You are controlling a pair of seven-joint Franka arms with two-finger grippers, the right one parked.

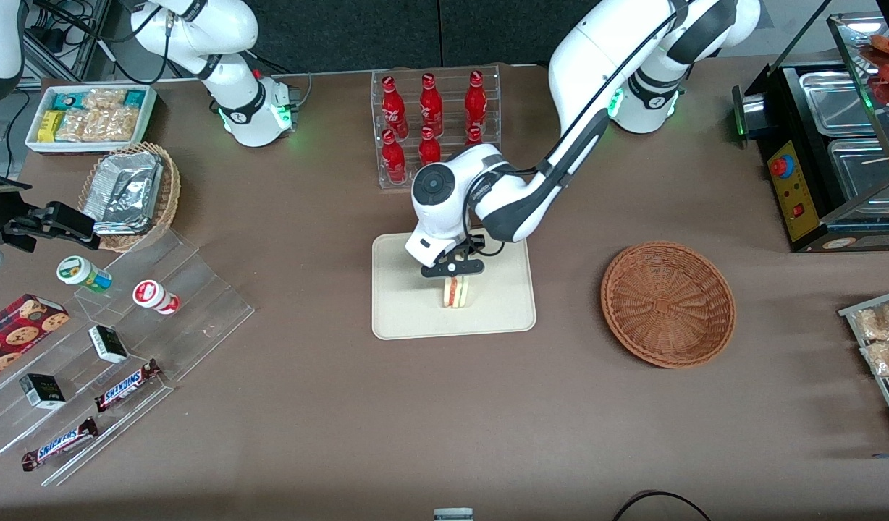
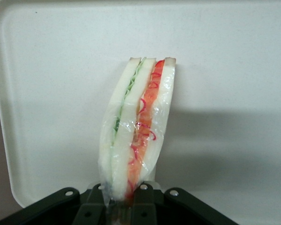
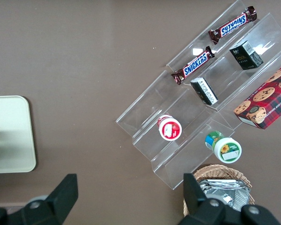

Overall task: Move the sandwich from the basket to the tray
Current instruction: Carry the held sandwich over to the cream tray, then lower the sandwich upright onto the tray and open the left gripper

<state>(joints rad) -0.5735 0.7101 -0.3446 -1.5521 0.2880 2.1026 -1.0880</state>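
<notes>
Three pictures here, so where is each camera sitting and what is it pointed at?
Front view: high up, facing both arms across the table; shows the gripper holding the sandwich over the tray, basket empty.
Left wrist view: on the working arm, looking down its fingers at the sandwich and tray.
Right wrist view: on the parked arm, looking down at a snack rack.
Shared: all three show the tray.
</notes>
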